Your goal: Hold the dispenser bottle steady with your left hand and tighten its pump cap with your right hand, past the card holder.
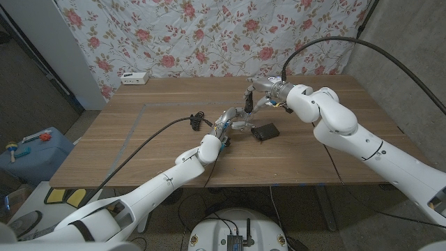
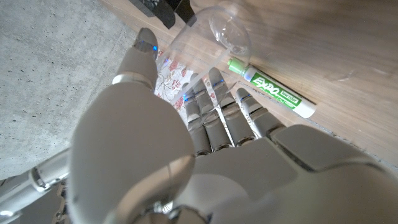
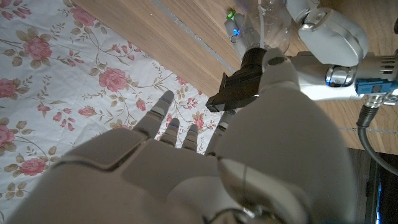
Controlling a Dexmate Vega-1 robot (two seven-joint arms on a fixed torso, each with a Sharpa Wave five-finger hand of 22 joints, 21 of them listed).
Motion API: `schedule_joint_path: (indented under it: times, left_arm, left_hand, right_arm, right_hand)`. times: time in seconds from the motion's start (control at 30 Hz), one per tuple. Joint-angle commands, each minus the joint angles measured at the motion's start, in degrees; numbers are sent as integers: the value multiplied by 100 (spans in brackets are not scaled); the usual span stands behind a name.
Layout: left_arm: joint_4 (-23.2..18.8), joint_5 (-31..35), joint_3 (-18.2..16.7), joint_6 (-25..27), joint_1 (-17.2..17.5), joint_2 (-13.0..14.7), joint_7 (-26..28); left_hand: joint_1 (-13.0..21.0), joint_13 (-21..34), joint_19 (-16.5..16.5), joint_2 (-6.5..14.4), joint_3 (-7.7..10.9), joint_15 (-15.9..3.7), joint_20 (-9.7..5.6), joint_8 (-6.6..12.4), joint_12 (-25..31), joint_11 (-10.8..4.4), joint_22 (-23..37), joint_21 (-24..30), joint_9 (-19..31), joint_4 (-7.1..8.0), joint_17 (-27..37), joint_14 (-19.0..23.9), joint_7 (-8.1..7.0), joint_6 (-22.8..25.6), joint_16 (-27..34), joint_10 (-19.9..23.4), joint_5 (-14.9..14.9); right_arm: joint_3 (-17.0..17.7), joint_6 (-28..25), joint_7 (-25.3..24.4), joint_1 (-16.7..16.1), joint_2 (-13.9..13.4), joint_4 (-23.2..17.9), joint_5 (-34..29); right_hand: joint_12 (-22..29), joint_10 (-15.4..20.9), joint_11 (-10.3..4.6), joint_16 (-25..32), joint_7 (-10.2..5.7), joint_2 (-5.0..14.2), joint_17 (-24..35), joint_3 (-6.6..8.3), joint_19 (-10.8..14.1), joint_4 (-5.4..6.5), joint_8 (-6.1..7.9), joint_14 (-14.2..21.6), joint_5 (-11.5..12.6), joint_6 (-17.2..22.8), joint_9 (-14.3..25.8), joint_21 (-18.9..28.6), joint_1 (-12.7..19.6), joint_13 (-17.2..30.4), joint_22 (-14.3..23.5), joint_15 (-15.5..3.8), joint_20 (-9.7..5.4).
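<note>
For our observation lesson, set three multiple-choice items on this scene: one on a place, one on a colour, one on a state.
1. The card holder lies: A under the marker; B on the table, to the robot's right of the dispenser bottle; C at the far left corner.
2. The EXPO marker is: A red; B green; C blue.
3. The left hand: A holds the dispenser bottle; B holds the marker; C rests open.
Key: B, head view shows it beside the bottle; B, green cap and label; A, thumb and fingers wrap the bottle.

I see my left hand (image 1: 224, 125) gripping the bottle (image 1: 235, 118), my right hand (image 1: 256, 97) on its pump cap (image 1: 247, 104), the card holder (image 1: 265, 131) beside.
</note>
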Motion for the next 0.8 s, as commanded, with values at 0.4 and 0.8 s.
schedule_joint_path:
  times: [0.4,0.8]
  left_arm:
    - [181,-25,40,-71,-102,-91,-46]
    - [236,-47,60,-83,-124,-125,-61]
  left_hand:
    - [-757,14,-21,994,717,-265,-276,13,37,10,17,17,3,664,16,-11,42,1033,20,23,22]
    - [-749,17,-21,987,713,-267,-273,10,43,11,17,18,3,666,14,-5,39,1036,24,30,20]
  right_arm:
    - [-204,-493,-187,122,85,35,3]
    - [-433,-881,-17,150,258,-43,-693]
  right_hand:
    - [91,329,77,71,19,64,7,-169,230,194,156,218,-133,666,-40,55,-428,2,-5,-66,-148]
    - [152,633,176,118,26,80,19,-319,395,358,160,392,-241,959,-89,59,-786,-3,-3,-124,-186]
